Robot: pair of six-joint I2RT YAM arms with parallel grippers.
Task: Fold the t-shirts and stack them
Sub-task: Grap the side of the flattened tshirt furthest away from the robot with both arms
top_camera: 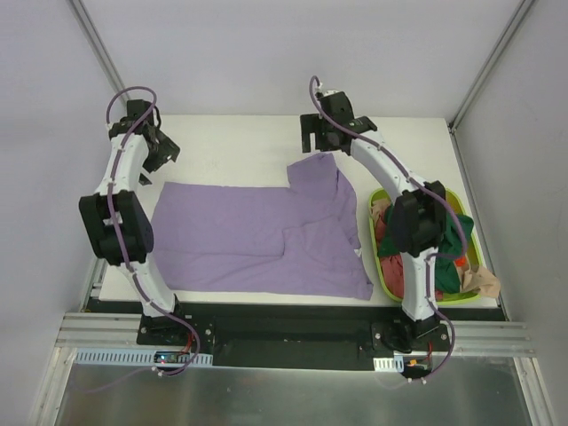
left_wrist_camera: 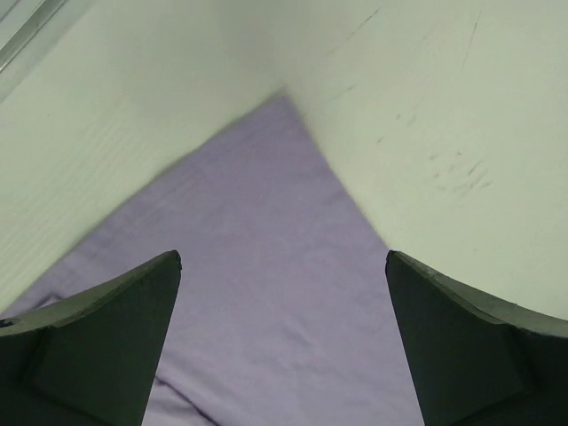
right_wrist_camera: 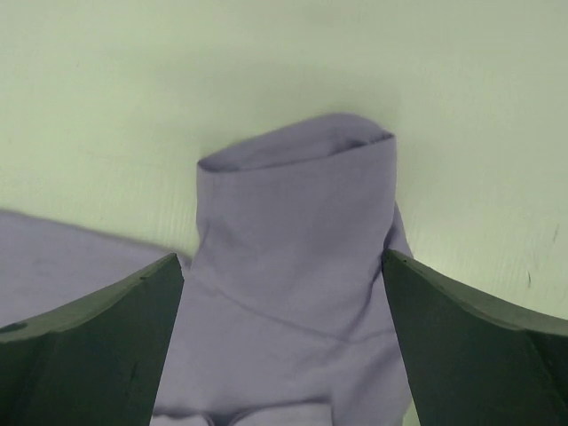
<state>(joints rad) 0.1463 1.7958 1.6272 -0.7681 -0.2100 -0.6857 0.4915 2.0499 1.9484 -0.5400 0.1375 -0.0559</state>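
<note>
You have the light purple cotton t-shirt [top_camera: 257, 235] lying spread on the white table top [top_camera: 231, 138], its body flat toward the left and a sleeve reaching to the far right beside the lime-green plastic basket [top_camera: 372, 209]. Part of the shirt's lower right area is folded over on itself. Your left gripper [top_camera: 162, 153] stands at the shirt's far left corner; in the left wrist view its jaws are wide apart and hold nothing, with the pointed corner of purple cloth [left_wrist_camera: 266, 266] showing between them on the table. Your right gripper [top_camera: 315, 140] stands over the far sleeve; in the right wrist view the jaws are likewise wide apart and not clamped on anything, and the sleeve [right_wrist_camera: 302, 222] lies between them with its open cuff pointing away. Neither gripper touches the cloth. The basket at the right edge holds a dark green shirt [top_camera: 454, 238] and red-pink cloth [top_camera: 383, 232], bunched together.
</note>
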